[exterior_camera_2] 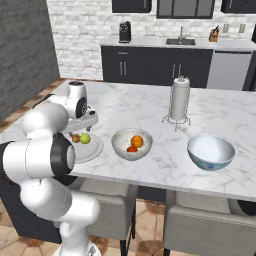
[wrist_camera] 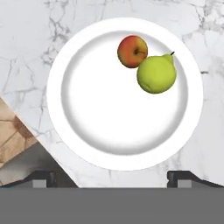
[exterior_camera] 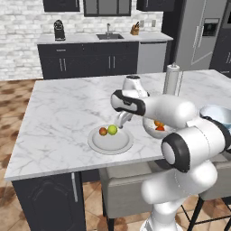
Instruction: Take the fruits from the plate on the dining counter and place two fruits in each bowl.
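Gripper [wrist_camera: 112,177] hangs spread wide above smooth round plate [wrist_camera: 87,144] bearing glossy brownish-red fruit [wrist_camera: 132,51] touching yellow-green fruit [wrist_camera: 156,74].

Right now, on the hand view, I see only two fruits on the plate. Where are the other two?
Observer: Both lie in the speckled bowl, just right of the plate in the right base view: an orange fruit and a red-orange fruit.
Operator: And the second bowl?
Observer: The light blue bowl stands farther right, near the counter's front edge, apart from the speckled one. Its pale inside shows no fruit.
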